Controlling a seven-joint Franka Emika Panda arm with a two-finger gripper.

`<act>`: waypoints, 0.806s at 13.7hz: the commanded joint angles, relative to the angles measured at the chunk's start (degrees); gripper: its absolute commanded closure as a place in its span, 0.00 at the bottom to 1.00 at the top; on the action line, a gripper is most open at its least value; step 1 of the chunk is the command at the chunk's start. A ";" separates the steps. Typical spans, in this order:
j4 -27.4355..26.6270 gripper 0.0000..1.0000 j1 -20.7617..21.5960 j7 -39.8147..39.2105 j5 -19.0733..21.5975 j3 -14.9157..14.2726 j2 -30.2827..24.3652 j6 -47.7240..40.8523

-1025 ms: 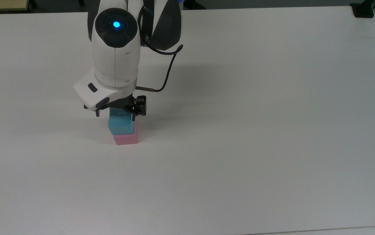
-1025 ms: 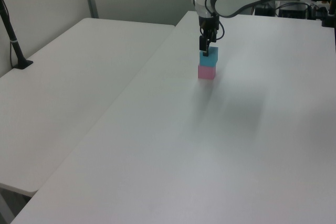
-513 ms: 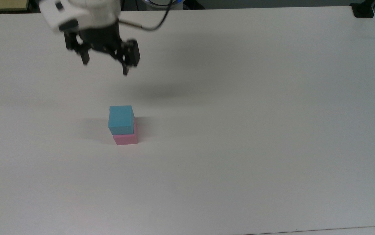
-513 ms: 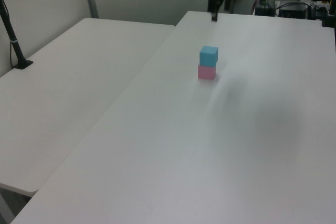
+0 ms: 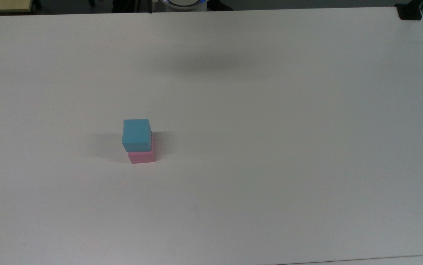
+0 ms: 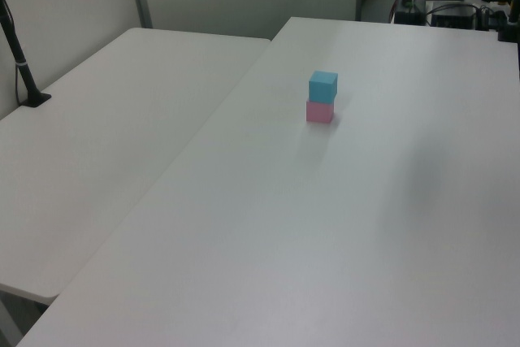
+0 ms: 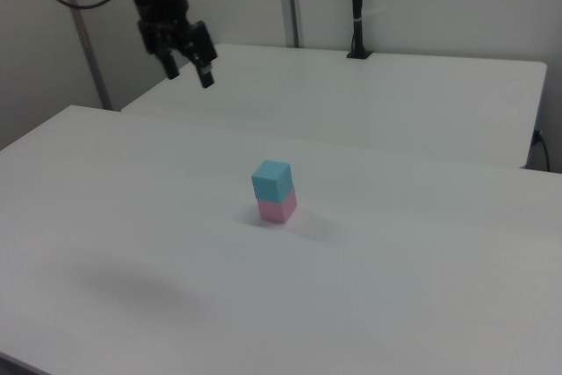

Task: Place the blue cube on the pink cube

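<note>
On the white table (image 5: 270, 110), your blue cube (image 5: 136, 134) sits atop the pink cube (image 5: 142, 156) (slightly offset); your gripper (image 7: 186, 68) hangs well above, fingers apart, holding nothing.

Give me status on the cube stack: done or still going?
Looks done: the blue cube sits on the pink cube, shifted slightly off-center. Nothing in hand: the end effector hangs open and empty, high above the table, well clear of the stack. Nothing visibly left.
</note>
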 commanded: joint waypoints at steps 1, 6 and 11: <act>-9.95 0.00 2.96 0.73 0.65 -0.92 -6.08 1.19; -12.86 0.00 6.75 -1.45 0.48 -4.79 -6.70 5.75; -12.77 0.00 6.39 -7.62 0.39 -5.75 -6.79 5.94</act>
